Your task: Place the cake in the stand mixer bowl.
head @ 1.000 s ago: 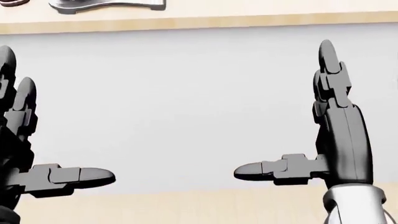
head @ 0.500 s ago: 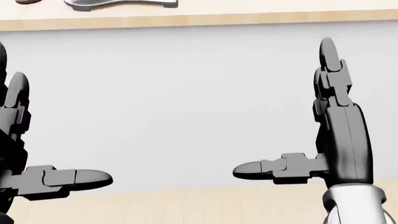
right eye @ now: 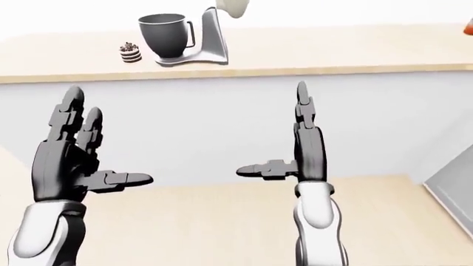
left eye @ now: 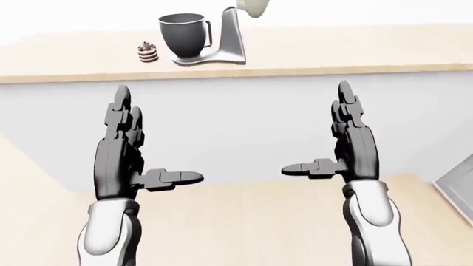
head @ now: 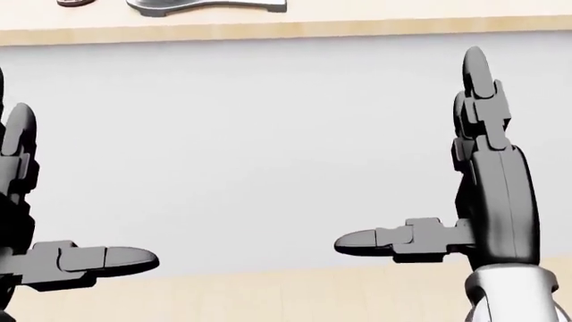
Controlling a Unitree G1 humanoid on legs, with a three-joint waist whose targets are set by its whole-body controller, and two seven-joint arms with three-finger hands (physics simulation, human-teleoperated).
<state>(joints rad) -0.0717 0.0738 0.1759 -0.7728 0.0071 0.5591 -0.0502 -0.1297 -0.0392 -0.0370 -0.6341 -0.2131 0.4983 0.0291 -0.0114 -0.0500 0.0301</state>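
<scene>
Both hands raised before the counter, neither holding anything. The left hand (left eye: 118, 160) and right hand (left eye: 355, 149) are spread flat, fingers extended toward 12 o'clock and thumbs turned inward toward each other; both are released. The cake (left eye: 148, 51), a small dark layered piece, stands on the counter (left eye: 332, 52) near the top of the left-eye view, at about 12 o'clock from the left hand and about 10 o'clock from the right hand, well apart from both. It has no marked long axis; it is squat and stands upright. The left hand lies nearly in line below it and is judged the nearer of the two. The bowl (left eye: 183, 34), a grey upright vessel with a handle on its right side, sits on the mixer (left eye: 229, 39) base just beside the cake, at the cake's 2 o'clock; the two do not appear to touch. The bowl's interior is seen only obliquely, and whether anything lies in it cannot be told. The mixer head is tilted up, cut by the top edge of the view. The coming move is judged a reach toward 12 o'clock across the pale counter face (head: 268, 147) to the cake.
</scene>
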